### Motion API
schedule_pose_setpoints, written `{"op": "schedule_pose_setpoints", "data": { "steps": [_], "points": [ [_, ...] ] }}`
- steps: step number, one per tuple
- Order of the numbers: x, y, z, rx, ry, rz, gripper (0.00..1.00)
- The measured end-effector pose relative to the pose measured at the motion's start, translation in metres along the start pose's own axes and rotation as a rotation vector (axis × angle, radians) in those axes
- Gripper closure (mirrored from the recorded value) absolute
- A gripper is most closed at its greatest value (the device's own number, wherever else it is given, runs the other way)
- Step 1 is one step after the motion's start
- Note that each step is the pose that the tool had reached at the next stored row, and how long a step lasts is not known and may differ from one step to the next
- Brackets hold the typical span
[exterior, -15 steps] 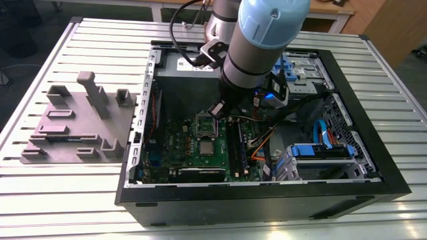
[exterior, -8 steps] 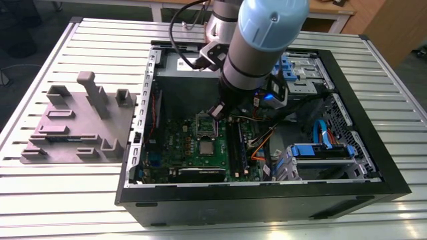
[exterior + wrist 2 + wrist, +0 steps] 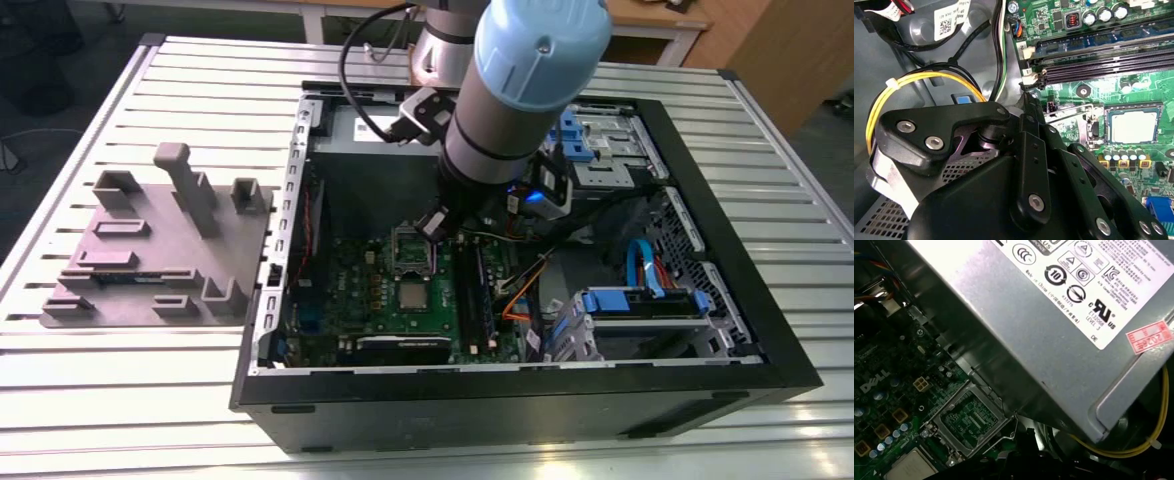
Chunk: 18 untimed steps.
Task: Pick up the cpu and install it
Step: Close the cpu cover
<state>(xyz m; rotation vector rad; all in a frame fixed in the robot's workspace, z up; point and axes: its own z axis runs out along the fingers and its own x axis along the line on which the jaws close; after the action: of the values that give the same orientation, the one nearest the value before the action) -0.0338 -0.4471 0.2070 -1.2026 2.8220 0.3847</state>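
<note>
Computer case (image 3: 747, 330) lay open on the slatted table (image 3: 80, 400), the arm reaching inside over the motherboard (image 3: 387, 310). The gripper (image 3: 438, 225) was shut. Seated in its socket lay the cpu (image 3: 1134, 126).

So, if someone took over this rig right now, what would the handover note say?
Gripper: down inside the open computer case, just above the motherboard, apart from the cpu.
Cpu: lying flat in its socket on the motherboard, silver top up.
Done: the cpu appears picked up and placed in the socket.
Left: the hinged socket frame stands open beside the cpu, not closed over it.
</note>
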Motion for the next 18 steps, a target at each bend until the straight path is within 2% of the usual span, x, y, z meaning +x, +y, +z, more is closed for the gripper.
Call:
{"op": "schedule_pose_setpoints", "data": {
  "steps": [6,12,16,18],
  "points": [
    [-0.0007,0.0004,0.0047,-0.0035,-0.0036,0.0,0.9],
    [-0.0003,-0.0003,0.0081,-0.0039,-0.004,0.0,0.9],
    [-0.0002,-0.0004,0.0085,-0.0036,-0.0035,0.0,0.9],
    [-0.0004,-0.0003,0.009,-0.0056,-0.0057,0.0,0.9]
  ]
}}
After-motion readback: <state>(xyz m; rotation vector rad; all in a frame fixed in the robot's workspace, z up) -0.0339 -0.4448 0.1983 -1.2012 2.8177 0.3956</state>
